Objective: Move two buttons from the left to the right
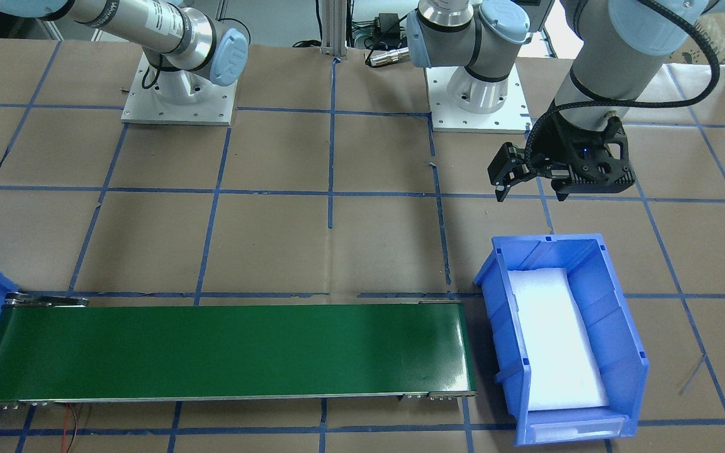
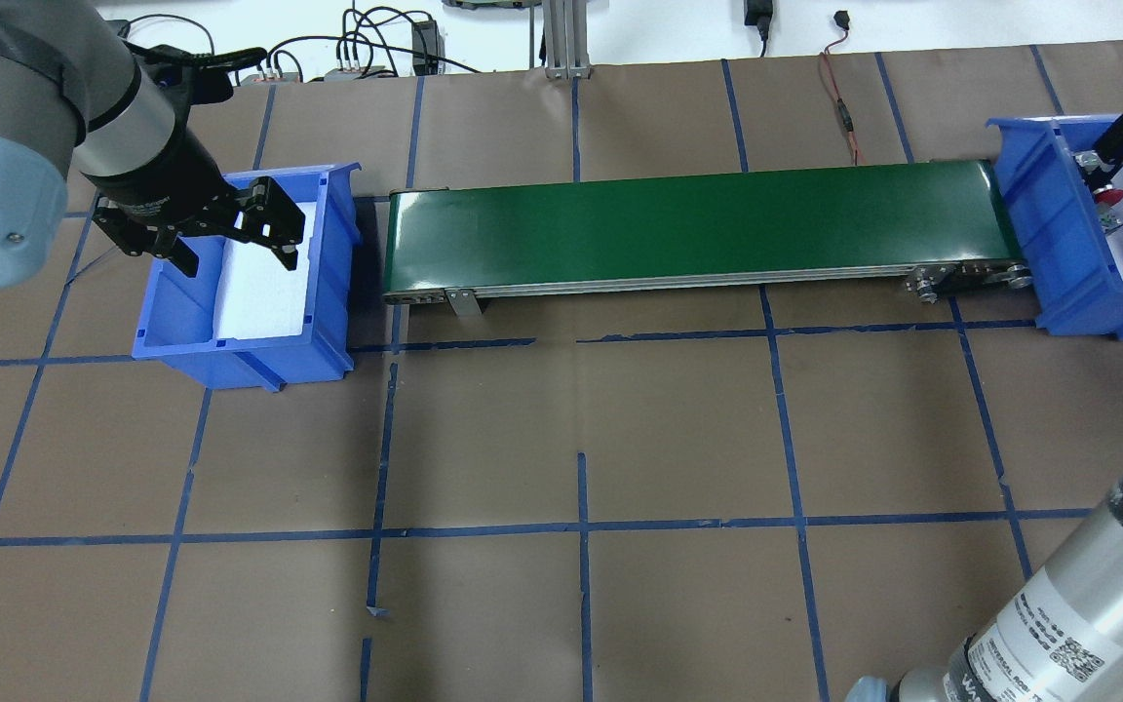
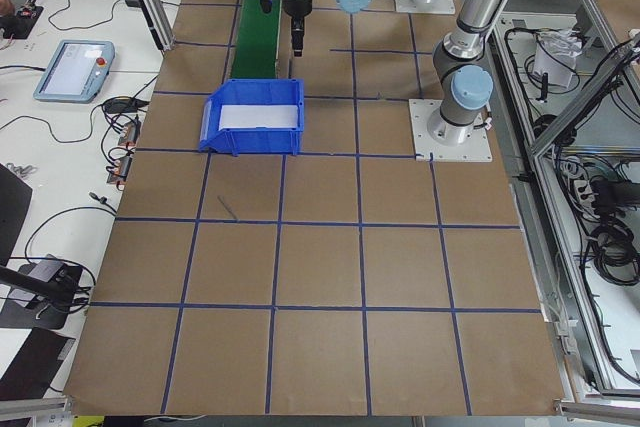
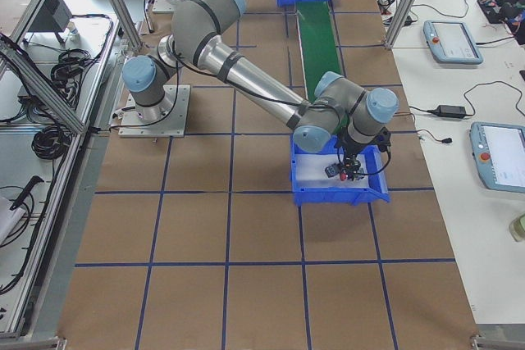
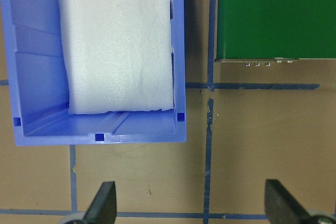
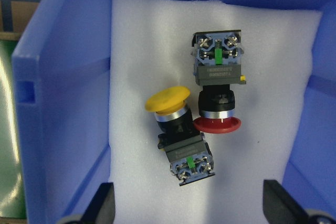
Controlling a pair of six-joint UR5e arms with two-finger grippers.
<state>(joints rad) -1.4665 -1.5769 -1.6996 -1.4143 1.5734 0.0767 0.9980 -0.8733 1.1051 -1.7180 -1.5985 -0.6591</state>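
You're seeing a yellow mushroom-capped push-button switch (image 6: 178,135) and a red mushroom-capped one (image 6: 216,85) lying on their sides, close together, ahead of the jaws of the right gripper (image 6: 189,198). The yellow's grey block is pointing toward them, the red's away.

We show two arms, the left arm (image 1: 601,63) and the right arm (image 1: 142,28), built of silver-grey tubes with pale blue joint caps (image 1: 228,56). Each rises from a conical foot on a square white base plate (image 1: 142,112) ringed with screws. A braided black cable (image 1: 708,50) runs to the black left gripper (image 1: 529,189); a printed label (image 2: 1059,648) with a QR code wraps the right arm.
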